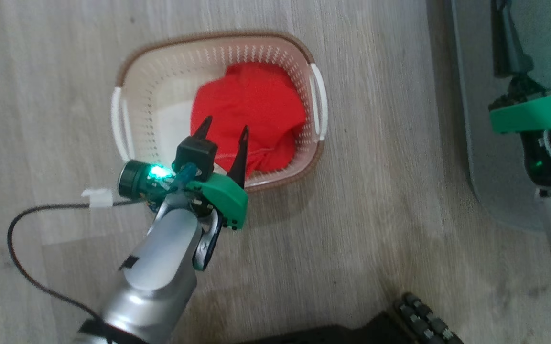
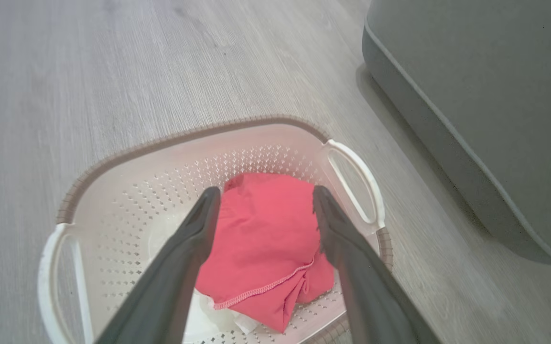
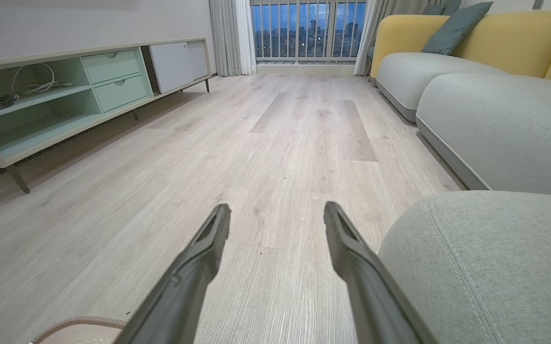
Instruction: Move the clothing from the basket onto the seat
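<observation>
The basket (image 1: 208, 40), a cream perforated laundry tub with a brown rim and 2 white handles, stands on the pale wood-look floor (image 1: 399, 215). The clothing (image 1: 251, 110) lies bunched inside it, bright red, pushed toward the handle on the robot's right; a thin stitched hem runs along its near edge. A white sheet (image 2: 208, 325) shows on the basket bottom beside and under the fabric.

The left gripper (image 1: 226, 124) hangs over the basket's near side with its 2 dark fingers spread wide and pointing at the clothing, grasping nothing. In the left wrist view the fingers frame the red fabric on either side.

The seat (image 2: 485, 95), grey-green with a stitched seam, sits to the basket's right, apart from it across a strip of floor. The right gripper (image 3: 277, 208) is released too, fingers parted and empty, held just beside the seat's rounded corner. A black cable (image 1: 17, 258) loops from the left arm.
</observation>
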Available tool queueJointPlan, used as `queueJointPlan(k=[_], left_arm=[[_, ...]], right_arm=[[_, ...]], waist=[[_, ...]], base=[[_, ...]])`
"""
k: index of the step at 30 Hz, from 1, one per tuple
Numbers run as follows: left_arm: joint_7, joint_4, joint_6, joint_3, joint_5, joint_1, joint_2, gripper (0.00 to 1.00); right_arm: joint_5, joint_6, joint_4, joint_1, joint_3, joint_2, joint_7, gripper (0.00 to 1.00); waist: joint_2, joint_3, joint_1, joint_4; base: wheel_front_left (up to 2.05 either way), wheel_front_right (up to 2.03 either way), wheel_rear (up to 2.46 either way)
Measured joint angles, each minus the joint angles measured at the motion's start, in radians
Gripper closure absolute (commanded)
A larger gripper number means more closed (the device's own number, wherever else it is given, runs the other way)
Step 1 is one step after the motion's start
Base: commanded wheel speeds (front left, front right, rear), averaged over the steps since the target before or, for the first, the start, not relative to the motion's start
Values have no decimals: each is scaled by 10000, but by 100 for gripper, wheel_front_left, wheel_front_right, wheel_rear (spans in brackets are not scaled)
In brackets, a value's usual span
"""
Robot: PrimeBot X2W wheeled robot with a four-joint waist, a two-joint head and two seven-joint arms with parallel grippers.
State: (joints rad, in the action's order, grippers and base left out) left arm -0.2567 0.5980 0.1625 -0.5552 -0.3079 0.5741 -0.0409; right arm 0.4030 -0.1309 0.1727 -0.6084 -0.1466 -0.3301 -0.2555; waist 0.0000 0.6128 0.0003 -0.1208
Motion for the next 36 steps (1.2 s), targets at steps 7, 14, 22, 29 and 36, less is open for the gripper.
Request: queueJointPlan(k=[7, 14, 22, 29, 36], left_arm=[[0, 1383, -23, -395, -184, 1212, -2, 0], [0, 3039, -186, -765, -412, 2770, 0, 0], [0, 5114, 186, -1237, -307, 4262, 6, 0], [31, 6464, 685, -1248, -288, 5120, -4, 0], [477, 6857, 1377, -1283, -247, 5517, -205, 0]], right_arm=[[121, -2, -313, -502, -40, -12, 0, 0], [198, 0, -585, -888, -29, -25, 0, 0], [207, -2, -798, -1087, -10, 119, 0, 0], [265, -2, -892, -1338, -15, 291, 0, 0], [282, -2, -991, -1429, -63, 397, 0, 0]], waist=[[0, 1128, -1, -406], [0, 2257, -2, -876], [0, 3054, -2, -1324], [0, 3533, -2, -1565], [1, 3934, -3, -1734]], base=[[0, 0, 0], [0, 0, 0], [0, 0, 0], [0, 0, 0], [0, 0, 0]])
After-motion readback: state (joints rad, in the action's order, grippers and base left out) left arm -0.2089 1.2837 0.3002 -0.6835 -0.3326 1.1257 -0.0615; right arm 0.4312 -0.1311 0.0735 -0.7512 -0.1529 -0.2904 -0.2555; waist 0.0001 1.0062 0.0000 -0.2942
